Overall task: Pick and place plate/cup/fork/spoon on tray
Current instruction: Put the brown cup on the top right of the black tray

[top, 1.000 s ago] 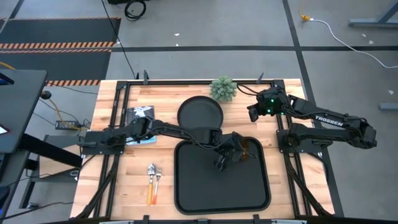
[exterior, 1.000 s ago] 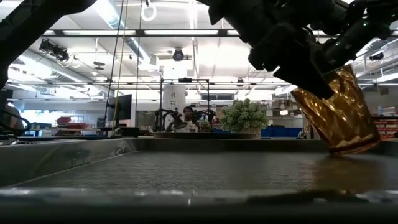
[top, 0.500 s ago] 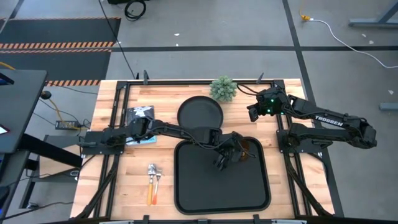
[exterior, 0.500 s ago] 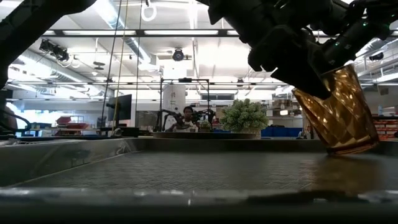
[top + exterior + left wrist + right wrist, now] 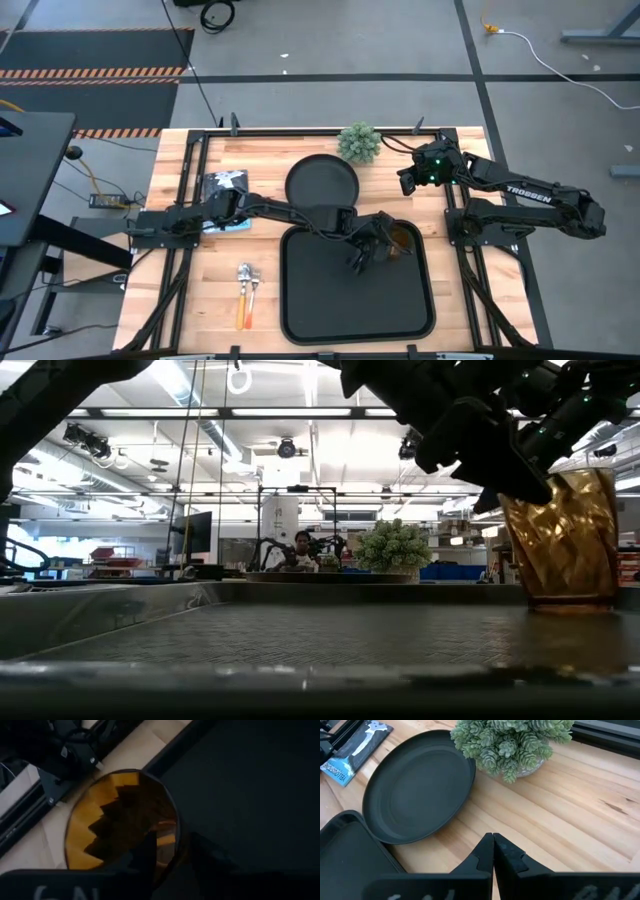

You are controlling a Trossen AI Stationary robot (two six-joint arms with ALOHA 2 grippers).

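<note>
The amber cup [image 5: 403, 238] stands upright on its base in the far right corner of the black tray [image 5: 300, 300]; it also shows in the low view [image 5: 560, 540]. My left gripper [image 5: 378, 243] reaches across the tray and is part open at the cup's rim. My right gripper [image 5: 408, 180] is shut and empty above the table's far right. The round black plate [image 5: 321, 182] lies on the table just beyond the tray. The fork and spoon [image 5: 247, 292] lie side by side on the table left of the tray. My left gripper has let go of the cup's rim [image 5: 176, 837], on the side toward the table's left. One finger [image 5: 147, 852] is inside the cup and one [image 5: 205, 857] outside. The fingers slant down from the left. The cup stands upright with its base [image 5: 560, 603] on the tray.
A small potted plant [image 5: 359, 142] stands at the far edge, beside the plate. A blue-black packet [image 5: 225, 187] lies at the far left. The left arm crosses the plate's near edge. A person [image 5: 303, 545] is far off in the room behind.
The cup has swung from tilted, top leaning toward the left arm, to upright, with its base flat on the tray. My left gripper has tipped with it and let go of the rim.
</note>
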